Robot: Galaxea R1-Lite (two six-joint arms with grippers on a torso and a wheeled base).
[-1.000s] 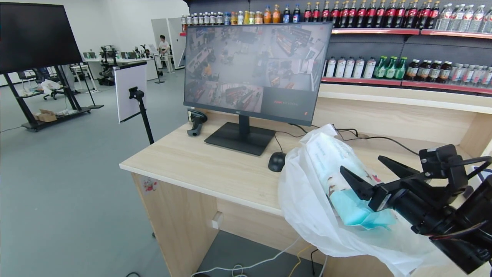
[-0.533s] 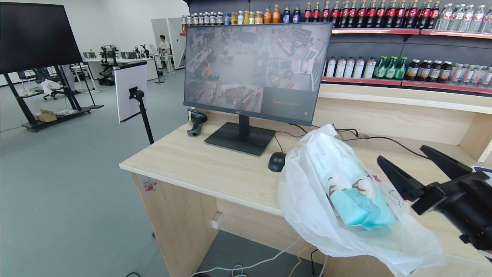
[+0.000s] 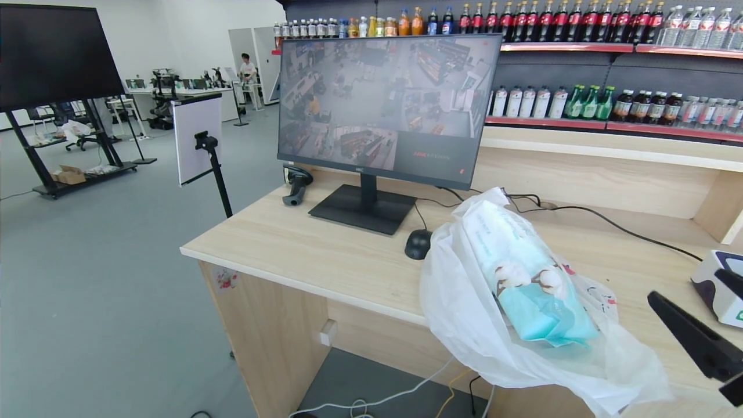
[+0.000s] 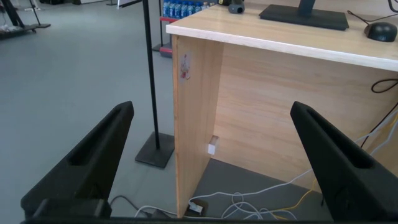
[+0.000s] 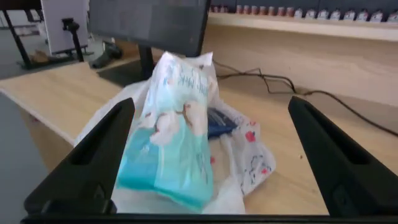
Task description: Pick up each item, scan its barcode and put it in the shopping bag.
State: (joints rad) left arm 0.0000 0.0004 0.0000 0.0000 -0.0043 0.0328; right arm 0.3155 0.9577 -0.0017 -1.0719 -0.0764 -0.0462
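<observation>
Right tool: fingers spread wide and empty, over the tabletop to the right of the shopping bag and apart from it; the head view's corner cuts most of it off
Left tool: wide too, gripping nothing, at about tabletop height, back in front of the desk, above the grey floor
Shopping bag: thin white plastic, slumped at the tabletop's front edge with part draped over it; its lowest folds run out of the head view
Tissue pack: teal and white, lying tilted in the bag's mouth, top end toward the monitor
Dark blue item: tucked in the bag against the pack; I cannot tell what it is
White scanner: on the tabletop at the far right, cut by the frame, one tool finger partly across it
Mouse: just beside the bag, on the monitor's side
</observation>
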